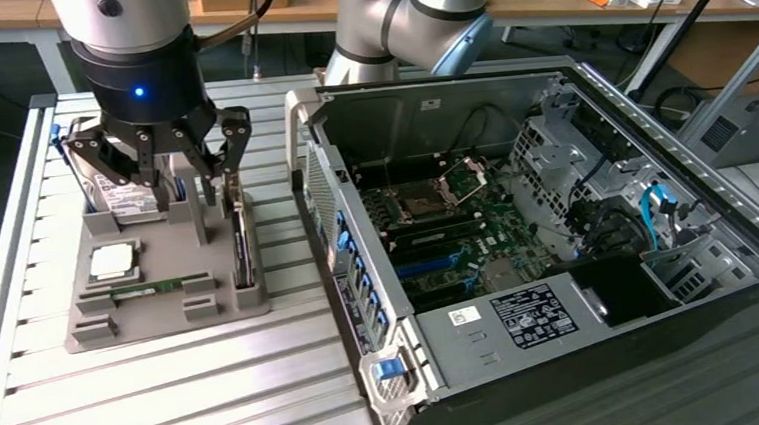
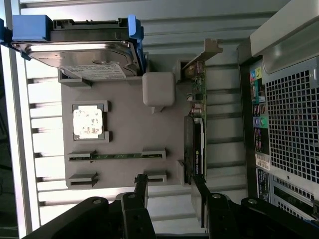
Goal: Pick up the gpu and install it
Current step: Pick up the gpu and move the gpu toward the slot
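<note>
**Pincer open above the tray, gpu in its slot**

My pincer (image 1: 176, 175) (image 2: 169, 183) hangs over the grey tray (image 1: 159, 313) (image 2: 129, 129), jaws spread wide, gripping nothing. The tray lies on the slatted table (image 1: 164, 388) (image 2: 227, 99), just beside the open case (image 1: 514, 213) (image 2: 289, 99).

The gpu (image 1: 238, 244) (image 2: 195, 144) stands on its edge in a slot along the tray's edge nearest the case, not yet lifted. Its silver bracket (image 2: 209, 50) sticks out past the tray's corner. In the wrist view one of my fingertips (image 2: 198, 185) lines up with the card's dark end, the one away from the bracket. I cannot tell whether it touches.

A hard drive (image 1: 118, 201) (image 2: 79, 55) rests at the tray's end, on the bracket side. A processor (image 1: 111, 259) (image 2: 88, 122) lies near the middle of the edge far from the case. A memory stick (image 1: 157, 285) (image 2: 117, 156) sits in its groove beyond it.
</note>
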Controlling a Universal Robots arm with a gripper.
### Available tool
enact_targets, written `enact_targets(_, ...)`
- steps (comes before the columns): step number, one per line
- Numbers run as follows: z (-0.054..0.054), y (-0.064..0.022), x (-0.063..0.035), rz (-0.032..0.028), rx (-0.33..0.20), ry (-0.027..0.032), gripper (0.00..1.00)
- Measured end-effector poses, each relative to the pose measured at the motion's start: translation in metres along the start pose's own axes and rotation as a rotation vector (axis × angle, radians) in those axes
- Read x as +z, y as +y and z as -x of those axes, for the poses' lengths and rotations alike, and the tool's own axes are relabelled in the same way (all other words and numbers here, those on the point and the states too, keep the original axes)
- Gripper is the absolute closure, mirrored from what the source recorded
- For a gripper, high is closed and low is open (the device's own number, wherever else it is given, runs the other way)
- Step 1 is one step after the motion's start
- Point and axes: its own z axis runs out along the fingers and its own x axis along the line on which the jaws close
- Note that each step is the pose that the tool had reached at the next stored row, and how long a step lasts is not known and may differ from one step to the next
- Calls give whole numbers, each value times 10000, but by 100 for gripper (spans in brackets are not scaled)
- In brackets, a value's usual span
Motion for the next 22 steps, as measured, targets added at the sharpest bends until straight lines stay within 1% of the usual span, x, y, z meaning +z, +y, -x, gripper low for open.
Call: enact_targets(22,7,-2,57,0,0,0,52)
